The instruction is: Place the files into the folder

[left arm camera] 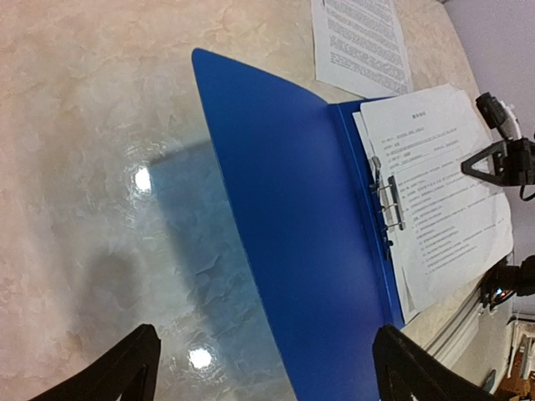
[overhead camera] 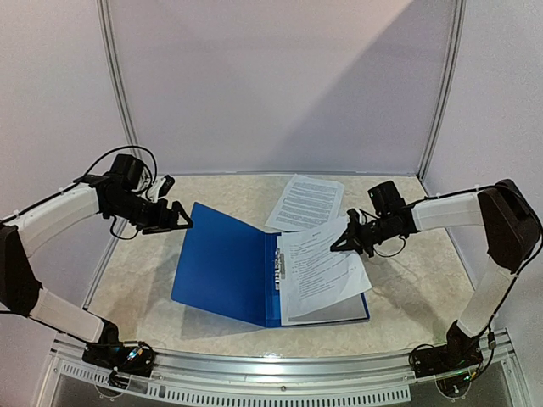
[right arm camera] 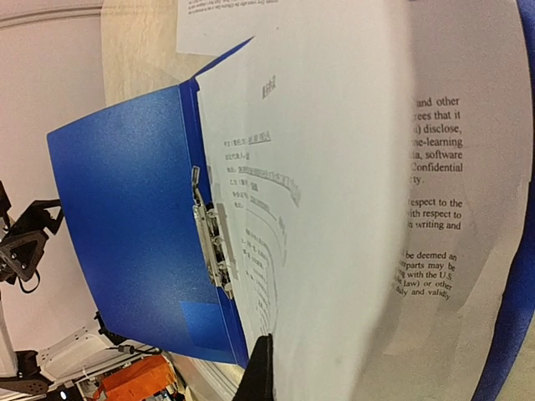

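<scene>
The blue folder (overhead camera: 225, 263) lies open mid-table with its metal clip (overhead camera: 280, 264) at the spine and its left cover tilted up off the surface. One white printed sheet (overhead camera: 331, 298) rests flat on the right half. My right gripper (overhead camera: 344, 242) is shut on the edge of a second sheet (overhead camera: 316, 250), held slanted above it. The right wrist view shows this sheet (right arm camera: 376, 209) close up beside one dark finger (right arm camera: 257, 376), the other hidden. A third sheet (overhead camera: 305, 202) lies on the table behind the folder. My left gripper (overhead camera: 182, 222) stands open near the cover's far-left corner, just left of its edge.
The marbled tabletop (overhead camera: 144, 288) is ringed by white walls. A metal rail (overhead camera: 280, 369) runs along the near edge by the arm bases. An orange object (right arm camera: 138, 376) shows beyond the table's near edge in the right wrist view.
</scene>
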`<state>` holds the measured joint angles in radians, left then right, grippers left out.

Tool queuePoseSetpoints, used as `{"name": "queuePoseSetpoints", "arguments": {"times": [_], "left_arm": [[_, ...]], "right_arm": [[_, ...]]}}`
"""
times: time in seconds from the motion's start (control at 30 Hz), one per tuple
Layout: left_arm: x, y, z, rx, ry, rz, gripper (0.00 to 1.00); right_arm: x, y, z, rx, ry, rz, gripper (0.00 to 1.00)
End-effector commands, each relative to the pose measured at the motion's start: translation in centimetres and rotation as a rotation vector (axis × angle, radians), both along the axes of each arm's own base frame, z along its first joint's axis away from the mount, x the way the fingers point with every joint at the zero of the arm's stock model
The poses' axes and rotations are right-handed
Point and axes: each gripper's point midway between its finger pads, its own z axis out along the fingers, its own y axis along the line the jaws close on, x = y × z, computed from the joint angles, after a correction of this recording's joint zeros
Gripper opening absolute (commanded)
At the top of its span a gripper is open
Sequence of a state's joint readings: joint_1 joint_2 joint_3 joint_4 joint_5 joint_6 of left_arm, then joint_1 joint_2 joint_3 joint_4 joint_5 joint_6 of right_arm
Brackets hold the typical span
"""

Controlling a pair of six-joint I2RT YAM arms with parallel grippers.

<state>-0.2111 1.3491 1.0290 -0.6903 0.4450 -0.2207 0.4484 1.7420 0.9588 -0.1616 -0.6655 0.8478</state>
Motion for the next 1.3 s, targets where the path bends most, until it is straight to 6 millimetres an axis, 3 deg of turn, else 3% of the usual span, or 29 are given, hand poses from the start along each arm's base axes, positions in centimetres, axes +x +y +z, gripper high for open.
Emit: {"name": "queuePoseSetpoints", "arguments": {"times": [0.0,0.3,1.1,1.17,1.27], "left_arm": [[0.2,-0.4,-0.4,-0.061,0.023,0.016,0.89],[0.1,-0.8,-0.2,-0.096,0.03,0.015,0.87],[0.2,-0.7,0.0,-0.099,0.017,0.012,0.87],[0.3,-0.7,0.1,-0.099,0.014,0.01,0.86],[0.3,-0.7,0.2,-0.099,0.012,0.01,0.86]], "right_arm": [[0.3,0.0,-0.7,0.034,0.012,-0.047,0.0],[-0.3,1.5,-0.4,0.066,0.0,-0.037,0.0],[-1.5,1.1,-1.5,0.039,0.031,-0.03,0.0],[-1.8,0.8,-2.0,0.021,0.054,-0.034,0.04],[-2.0,0.3,-2.5,-0.021,0.073,-0.042,0.28]]}}
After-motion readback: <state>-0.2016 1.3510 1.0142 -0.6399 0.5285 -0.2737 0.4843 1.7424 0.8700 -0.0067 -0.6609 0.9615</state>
